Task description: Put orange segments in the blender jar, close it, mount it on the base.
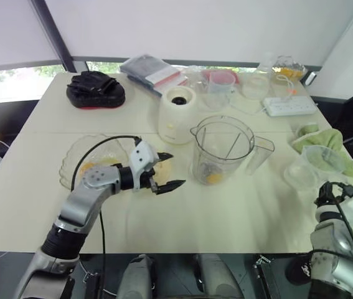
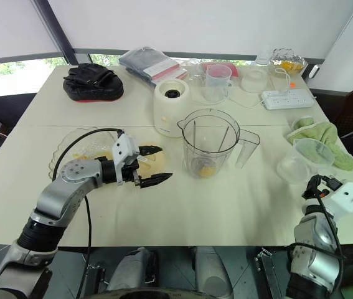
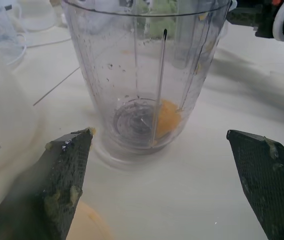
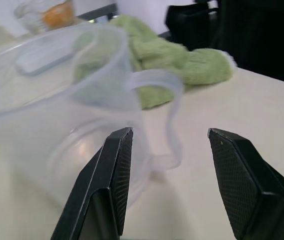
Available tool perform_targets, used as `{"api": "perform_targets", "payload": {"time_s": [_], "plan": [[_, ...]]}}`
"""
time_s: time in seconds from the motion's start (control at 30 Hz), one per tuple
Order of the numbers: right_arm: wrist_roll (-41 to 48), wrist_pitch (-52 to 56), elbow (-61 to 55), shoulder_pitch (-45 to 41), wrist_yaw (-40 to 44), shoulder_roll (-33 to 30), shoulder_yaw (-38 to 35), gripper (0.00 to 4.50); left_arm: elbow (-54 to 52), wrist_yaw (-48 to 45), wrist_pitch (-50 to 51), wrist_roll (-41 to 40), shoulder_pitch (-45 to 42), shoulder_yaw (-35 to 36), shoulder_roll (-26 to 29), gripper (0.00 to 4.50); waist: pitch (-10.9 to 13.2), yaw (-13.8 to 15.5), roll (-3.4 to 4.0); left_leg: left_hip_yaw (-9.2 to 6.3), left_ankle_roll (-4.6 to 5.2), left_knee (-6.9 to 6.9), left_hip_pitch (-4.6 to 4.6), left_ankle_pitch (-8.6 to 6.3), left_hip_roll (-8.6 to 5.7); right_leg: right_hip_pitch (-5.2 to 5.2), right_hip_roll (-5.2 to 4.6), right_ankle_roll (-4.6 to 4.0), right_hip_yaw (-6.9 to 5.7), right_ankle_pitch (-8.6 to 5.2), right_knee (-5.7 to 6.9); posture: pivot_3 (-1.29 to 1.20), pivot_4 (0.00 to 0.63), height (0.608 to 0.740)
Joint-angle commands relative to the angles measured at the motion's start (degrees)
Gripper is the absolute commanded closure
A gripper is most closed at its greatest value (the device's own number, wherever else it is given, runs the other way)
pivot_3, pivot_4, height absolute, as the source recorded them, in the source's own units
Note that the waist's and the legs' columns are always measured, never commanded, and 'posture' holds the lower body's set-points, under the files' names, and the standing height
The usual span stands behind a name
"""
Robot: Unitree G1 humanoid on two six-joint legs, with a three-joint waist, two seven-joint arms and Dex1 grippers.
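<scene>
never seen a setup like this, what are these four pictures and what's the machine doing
It is a two-armed robot at a table. Two pictures look down from its head; the other two come from cameras on its wrists. The left claw is open and empty, facing the blender jar, which holds an orange segment. Behind the jar stands the base, and a glass dish lies by the left arm. The right claw is open near a clear cup and a green cloth. Nothing is held.

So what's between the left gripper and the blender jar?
Nothing: the left wrist view shows only bare table between the open left gripper and the blender jar.
</scene>
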Motion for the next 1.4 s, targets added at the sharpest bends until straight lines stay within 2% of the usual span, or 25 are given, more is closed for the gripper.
{"api": "perform_targets", "payload": {"time_s": [0.03, 0.2, 0.33, 0.47, 0.57, 0.67, 0.83, 0.97, 1.1, 1.4], "plan": [[-0.7, 1.4, -7.9, 3.8, 0.9, -0.4, 0.9, 2.04, 0.2, -0.6, -1.0, -0.5, -1.4, 0.4, -0.2, 0.0, 0.0, 0.0, 0.0, 0.01, 0.0, 0.0, 0.0, 0.0, 0.0, 0.0, -0.01, 0.0, 0.01, 0.0, 0.0, 0.0, 0.15, 0.74], [-3.9, 5.4, -17.8, 11.4, 4.2, -3.0, 5.0, 2.04, 2.8, -2.2, -1.6, -0.4, -3.3, 0.5, 0.1, 0.0, 0.0, 0.0, 0.0, -0.01, 0.0, 0.0, 0.01, 0.0, 0.0, 0.0, 0.0, -0.01, -0.01, -0.01, 0.0, 0.0, 0.15, 0.74], [-4.1, 10.7, -26.5, 17.9, 8.5, -7.5, 6.2, 2.04, 6.1, -4.7, -1.0, -0.7, -6.8, 1.4, 1.5, 0.0, 0.0, 0.2, -0.04, 0.01, 0.0, 0.02, 0.01, 0.0, -0.01, 0.0, -0.02, -0.01, 0.01, -0.01, 0.0, 0.0, 0.15, 0.74], [0.5, 16.1, -34.0, 21.8, 14.2, -12.1, 4.9, 2.04, 9.7, -7.4, 0.0, -0.7, -10.5, 1.6, 3.6, 0.0, 0.0, 0.4, -0.06, -0.01, 0.0, 0.02, 0.03, 0.0, -0.01, 0.01, 0.02, -0.02, -0.02, -0.01, -0.01, 0.0, 0.15, 0.74], [6.0, 20.1, -39.3, 23.2, 20.9, -17.9, 2.9, 2.04, 13.4, -10.7, 0.3, 0.0, -14.4, 0.6, 5.4, 0.0, 0.0, 0.7, -0.1, 0.0, 0.0, 0.02, 0.02, 0.0, -0.01, 0.0, 0.02, -0.02, -0.02, -0.01, -0.01, 0.0, 0.15, 0.74], [11.8, 23.7, -42.7, 23.0, 26.0, -23.2, 1.4, 2.04, 18.2, -15.6, 0.1, 0.7, -18.8, -0.3, 7.9, 0.0, 0.1, 1.2, -0.21, 0.0, 0.0, 0.03, 0.01, 0.0, -0.01, 0.01, 0.03, -0.02, -0.03, -0.01, -0.04, 0.0, 0.15, 0.74], [18.3, 27.6, -46.0, 19.7, 28.5, -27.7, 2.3, 2.04, 27.3, -26.4, -3.3, 3.9, -25.2, -3.4, 12.9, 0.0, 0.1, 1.4, -0.37, 0.02, 0.0, 0.05, -0.03, 0.0, -0.02, 0.01, 0.04, -0.04, -0.1, -0.02, -0.07, 0.0, 0.15, 0.74], [20.9, 29.3, -47.0, 15.2, 27.2, -28.4, 5.1, 2.04, 35.8, -34.3, -8.5, 7.6, -30.8, -6.2, 14.7, 0.0, 0.2, 1.5, -0.52, 0.03, 0.0, 0.06, -0.09, 0.0, -0.02, -0.01, 0.03, -0.04, -0.12, -0.02, -0.1, 0.0, 0.15, 0.74], [21.7, 30.3, -48.5, 13.1, 26.8, -28.3, 9.0, 2.04, 47.3, -39.5, -15.7, 11.8, -36.5, -8.5, 13.6, 0.0, 0.2, 1.8, -0.57, 0.08, 0.0, 0.09, -0.15, 0.0, -0.04, -0.03, 0.01, -0.04, -0.15, -0.02, -0.13, 0.0, 0.15, 0.74], [18.4, 29.3, -49.7, 13.4, 24.9, -26.7, 14.3, 2.04, 71.3, -38.3, -35.3, 21.9, -45.8, -10.6, 6.8, 0.0, 0.3, 2.9, -0.77, 0.08, 0.0, 0.15, -0.21, 0.0, -0.05, -0.05, 0.02, -0.03, -0.17, -0.01, -0.12, 0.0, 0.15, 0.74]]}}
